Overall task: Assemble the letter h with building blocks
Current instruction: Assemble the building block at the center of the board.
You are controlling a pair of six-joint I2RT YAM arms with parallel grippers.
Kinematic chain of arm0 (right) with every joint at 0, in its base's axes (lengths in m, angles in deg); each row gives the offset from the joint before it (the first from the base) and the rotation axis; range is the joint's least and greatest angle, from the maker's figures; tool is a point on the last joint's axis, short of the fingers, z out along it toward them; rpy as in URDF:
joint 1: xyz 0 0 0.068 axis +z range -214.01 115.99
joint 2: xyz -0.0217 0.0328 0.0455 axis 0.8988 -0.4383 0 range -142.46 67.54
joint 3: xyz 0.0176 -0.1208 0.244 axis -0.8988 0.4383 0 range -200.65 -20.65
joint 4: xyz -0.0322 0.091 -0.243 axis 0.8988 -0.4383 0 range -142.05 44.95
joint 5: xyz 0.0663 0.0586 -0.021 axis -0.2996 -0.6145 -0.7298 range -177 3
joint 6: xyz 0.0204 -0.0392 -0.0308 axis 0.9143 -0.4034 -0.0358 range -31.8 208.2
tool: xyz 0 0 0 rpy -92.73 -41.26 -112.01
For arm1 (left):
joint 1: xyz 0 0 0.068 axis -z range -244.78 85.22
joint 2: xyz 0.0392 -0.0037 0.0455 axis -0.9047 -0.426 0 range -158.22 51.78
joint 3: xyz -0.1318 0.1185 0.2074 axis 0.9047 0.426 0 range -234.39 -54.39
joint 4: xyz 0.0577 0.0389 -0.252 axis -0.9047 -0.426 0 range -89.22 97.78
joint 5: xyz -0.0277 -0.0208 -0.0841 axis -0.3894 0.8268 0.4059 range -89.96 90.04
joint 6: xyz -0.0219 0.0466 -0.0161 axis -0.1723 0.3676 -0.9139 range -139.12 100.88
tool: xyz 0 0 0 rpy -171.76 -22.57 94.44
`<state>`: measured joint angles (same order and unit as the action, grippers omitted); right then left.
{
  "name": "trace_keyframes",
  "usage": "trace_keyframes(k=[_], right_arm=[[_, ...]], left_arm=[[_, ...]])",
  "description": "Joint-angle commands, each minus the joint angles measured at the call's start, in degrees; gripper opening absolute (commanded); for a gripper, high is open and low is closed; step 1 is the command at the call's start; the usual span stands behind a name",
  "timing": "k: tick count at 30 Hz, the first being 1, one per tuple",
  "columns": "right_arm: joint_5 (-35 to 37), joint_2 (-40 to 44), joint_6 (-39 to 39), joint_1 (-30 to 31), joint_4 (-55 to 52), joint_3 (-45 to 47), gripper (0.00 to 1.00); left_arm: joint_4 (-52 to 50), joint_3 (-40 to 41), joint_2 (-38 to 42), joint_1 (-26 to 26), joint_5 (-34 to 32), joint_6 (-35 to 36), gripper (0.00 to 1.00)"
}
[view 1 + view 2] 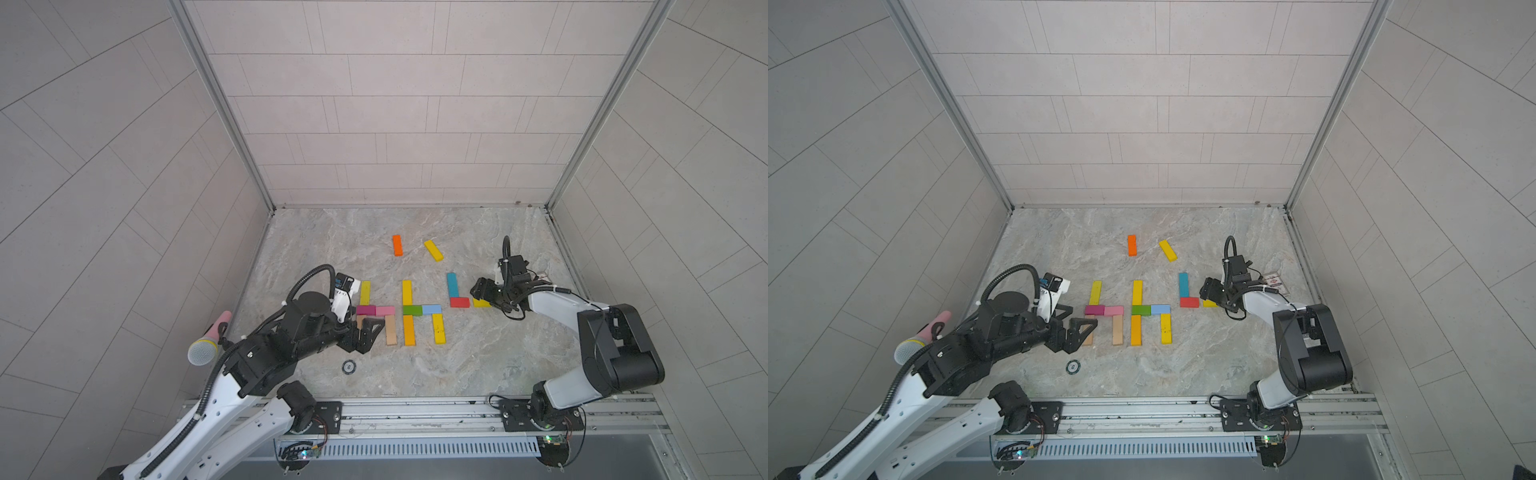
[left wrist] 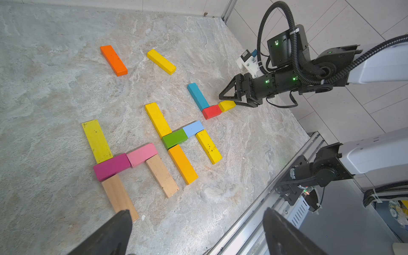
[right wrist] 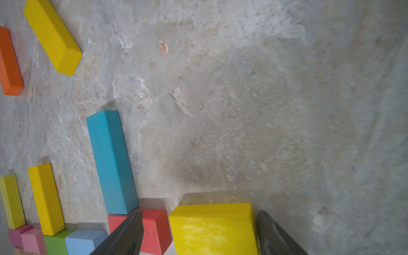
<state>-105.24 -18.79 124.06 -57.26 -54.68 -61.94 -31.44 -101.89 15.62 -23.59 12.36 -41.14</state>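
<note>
The right gripper [image 3: 198, 212] was low over the surface [image 1: 415, 365], and its fingers stood apart on the two sides of a short yellow block [image 2: 227, 106]. One finger was close against the outer end of this block. The other was over the red block [image 2: 212, 112] with a gap to the yellow one, so nothing was clamped.

The short yellow block lay flat just beside the right end of the red block, in line with it; whether they touched could not be told. The teal block [image 2: 198, 96] touched the left part of the red block and ran from it toward the back wall.

Left of the red block lay a letter h made of a long yellow block [image 2: 157, 120], a green block [image 2: 174, 138], a light blue block [image 2: 193, 128], an amber block [image 2: 182, 164] and a spotted yellow block [image 2: 208, 146]. Further left of the red block lay a second h: a lime block [image 2: 97, 141], a magenta block [image 2: 111, 166], a pink block [image 2: 142, 154] and two plain wood blocks [image 2: 162, 175].

Beyond the red block, toward the back wall and a little left, an orange block [image 2: 113, 60] and a loose yellow block [image 2: 161, 61] lay apart from each other.

The left gripper [image 2: 197, 213] was well apart from the red block, at the second h, with its fingers wide open and nothing between them.
</note>
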Motion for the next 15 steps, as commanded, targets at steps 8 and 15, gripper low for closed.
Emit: trace_keyframes(k=[8, 15], right_arm=[[-0.1, -0.3, 0.4, 0.7, 0.0, 0.1, 0.82], [-0.4, -1.0, 0.7, 1.1, 0.3, -0.1, 0.82]], left_arm=[[1.2, 0.7, 0.1, -0.6, 0.1, 0.7, 1.00], [1.2, 0.7, 0.0, -0.5, 0.1, 0.8, 1.00]])
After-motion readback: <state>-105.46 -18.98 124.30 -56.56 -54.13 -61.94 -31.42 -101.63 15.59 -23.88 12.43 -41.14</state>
